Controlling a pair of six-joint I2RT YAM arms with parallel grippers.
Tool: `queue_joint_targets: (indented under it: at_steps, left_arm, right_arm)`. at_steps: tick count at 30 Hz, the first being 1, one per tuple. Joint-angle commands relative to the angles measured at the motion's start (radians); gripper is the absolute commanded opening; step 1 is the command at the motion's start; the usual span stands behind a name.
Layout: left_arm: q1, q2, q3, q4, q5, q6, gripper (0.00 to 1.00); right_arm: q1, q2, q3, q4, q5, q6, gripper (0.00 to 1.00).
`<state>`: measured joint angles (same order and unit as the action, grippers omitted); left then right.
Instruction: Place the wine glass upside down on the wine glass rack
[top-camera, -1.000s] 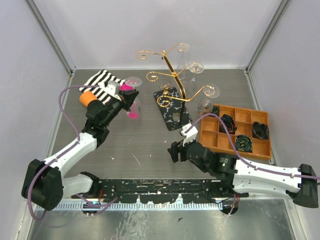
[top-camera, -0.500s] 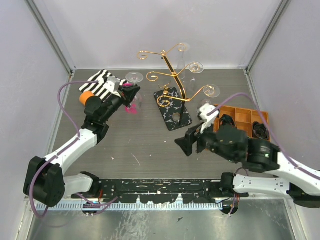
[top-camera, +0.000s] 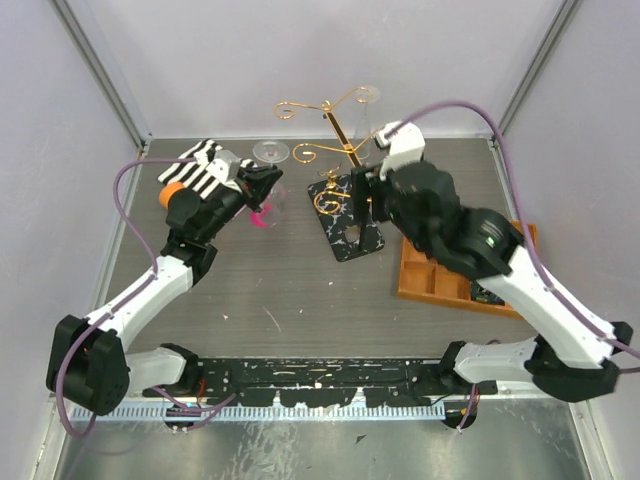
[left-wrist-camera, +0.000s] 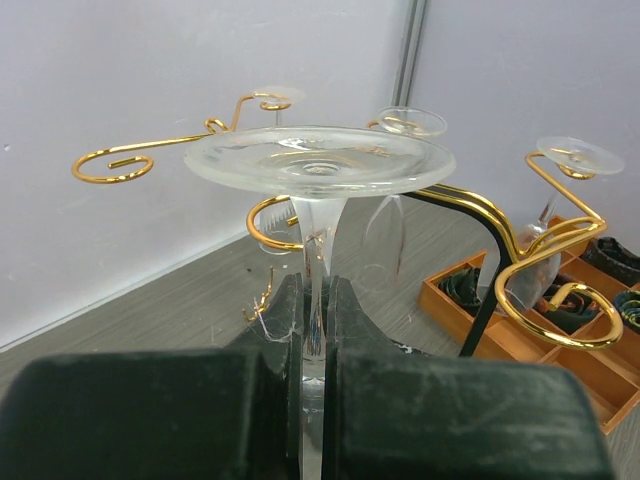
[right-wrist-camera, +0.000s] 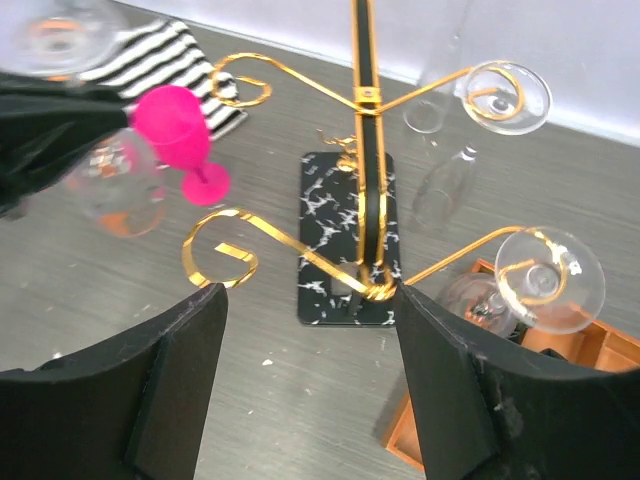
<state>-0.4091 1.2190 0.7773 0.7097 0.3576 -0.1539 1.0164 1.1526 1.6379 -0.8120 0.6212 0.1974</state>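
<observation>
My left gripper is shut on the stem of a clear wine glass. It holds the glass upside down, foot up, left of the wine glass rack. The rack is a gold wire stand on a black marbled base. In the left wrist view the rack's curled arms lie just behind the glass. My right gripper is open and empty, raised above the rack's base and looking down on it. Three clear glasses hang on the rack's right arms.
A pink wine glass stands on the table left of the rack, by a black-and-white striped cloth and an orange object. An orange compartment tray with dark items sits right of the rack, partly under my right arm.
My right arm has swung up and back from the table near the tray's front to above the rack. My left gripper has shifted slightly with the glass still in it.
</observation>
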Motion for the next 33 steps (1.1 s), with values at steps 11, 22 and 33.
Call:
queue_joint_targets:
  at_steps: [11,22,33]
  left_arm:
    - [0.002,-0.110,0.000,-0.023,0.013,0.037,0.00]
    - [0.002,-0.109,-0.005,-0.020,0.009,0.042,0.00]
    - [0.002,-0.101,-0.023,0.015,0.011,0.050,0.00]
  right_arm:
    - [-0.395,0.353,0.210,0.020,-0.359,-0.097,0.67]
    - [-0.476,0.492,0.251,0.006,-0.522,-0.149,0.70]
    - [-0.478,0.523,0.255,0.017,-0.530,-0.181,0.46]
